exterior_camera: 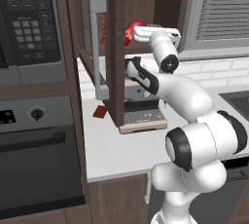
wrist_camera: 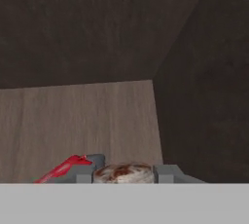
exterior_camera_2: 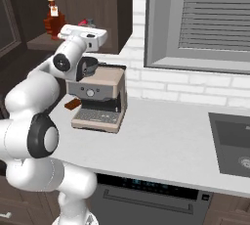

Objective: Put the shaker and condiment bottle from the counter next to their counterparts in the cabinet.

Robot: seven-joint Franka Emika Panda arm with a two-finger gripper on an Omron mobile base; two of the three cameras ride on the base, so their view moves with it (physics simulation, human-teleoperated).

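Observation:
The red condiment bottle (exterior_camera: 131,31) stands in the open cabinet (exterior_camera_2: 117,9), on its shelf (exterior_camera_2: 39,42). My gripper (exterior_camera: 137,34) is shut on a pale, brown-stained item. From the right, a bit of red (exterior_camera_2: 86,22) shows past the white hand. In the hand view the grey fingertips (wrist_camera: 92,168) clamp a pale, brown-stained patch (wrist_camera: 127,172), with the red body (wrist_camera: 63,168) standing apart, beyond the left finger. The thin orange-red counterpart bottle (exterior_camera_2: 53,19) stands on the shelf, left of the hand. The shaker is out of view.
The cabinet door (exterior_camera: 115,47) with its grey bar handle (exterior_camera: 97,47) stands open left of the hand. A coffee machine (exterior_camera_2: 100,97) and a small brown block (exterior_camera_2: 72,103) sit on the counter (exterior_camera_2: 161,141) below. Microwave (exterior_camera: 29,18) and oven (exterior_camera: 39,155) at left, sink (exterior_camera_2: 234,143) at right.

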